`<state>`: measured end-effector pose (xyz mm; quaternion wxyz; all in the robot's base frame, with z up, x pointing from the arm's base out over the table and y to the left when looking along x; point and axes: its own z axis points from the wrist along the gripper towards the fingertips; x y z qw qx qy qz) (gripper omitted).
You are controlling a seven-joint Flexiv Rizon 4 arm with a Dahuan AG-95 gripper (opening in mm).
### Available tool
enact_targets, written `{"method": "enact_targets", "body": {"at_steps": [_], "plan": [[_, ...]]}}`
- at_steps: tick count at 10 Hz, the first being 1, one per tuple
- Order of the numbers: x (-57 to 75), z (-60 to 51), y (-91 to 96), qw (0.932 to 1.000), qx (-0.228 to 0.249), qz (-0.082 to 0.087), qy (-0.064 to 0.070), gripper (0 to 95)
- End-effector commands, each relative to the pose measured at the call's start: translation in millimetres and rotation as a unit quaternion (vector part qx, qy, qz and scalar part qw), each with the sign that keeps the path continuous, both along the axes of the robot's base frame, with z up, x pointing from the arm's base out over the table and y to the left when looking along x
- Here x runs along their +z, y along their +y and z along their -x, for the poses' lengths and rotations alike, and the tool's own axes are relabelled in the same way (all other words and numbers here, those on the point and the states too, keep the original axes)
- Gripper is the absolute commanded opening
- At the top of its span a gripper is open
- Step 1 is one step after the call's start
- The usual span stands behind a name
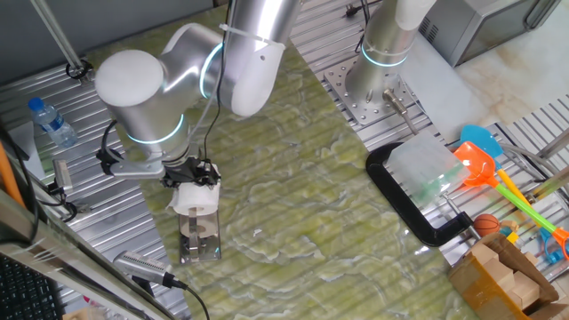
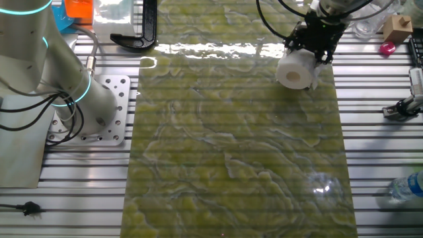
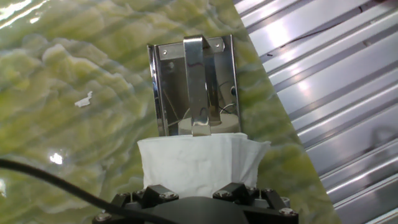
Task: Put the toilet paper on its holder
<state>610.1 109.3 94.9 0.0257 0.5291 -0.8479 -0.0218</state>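
The toilet paper (image 3: 196, 158) is a white roll held in my gripper (image 3: 198, 180), which is shut on it. In one fixed view the toilet paper (image 1: 196, 197) hangs just above the holder (image 1: 199, 238), a shiny metal plate lying on the green mat. In the hand view the holder (image 3: 171, 87) lies directly ahead, and the tip of its metal post (image 3: 198, 81) meets the roll's front edge. In the other fixed view the toilet paper (image 2: 295, 69) sits under the black gripper (image 2: 316, 41), and the holder is hidden behind it.
A large black C-shaped clamp (image 1: 404, 200) lies at the mat's right edge near colourful toys (image 1: 498, 178). A water bottle (image 1: 49, 120) lies on the ribbed metal table at the left. A second arm's base (image 1: 378, 84) stands at the back.
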Motion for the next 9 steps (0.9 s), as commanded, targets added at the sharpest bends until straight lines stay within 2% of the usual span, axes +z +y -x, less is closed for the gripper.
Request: {"method": "enact_targets", "body": {"at_steps": [1,6,9], "plan": [[0.5,0.3,0.2,0.9997,0.022,-0.005,-0.002,0.0],[0.5,0.3,0.2,0.9994,0.035,0.001,0.000,0.0],[0.5,0.3,0.2,0.9998,0.020,0.002,0.001,0.0]]}}
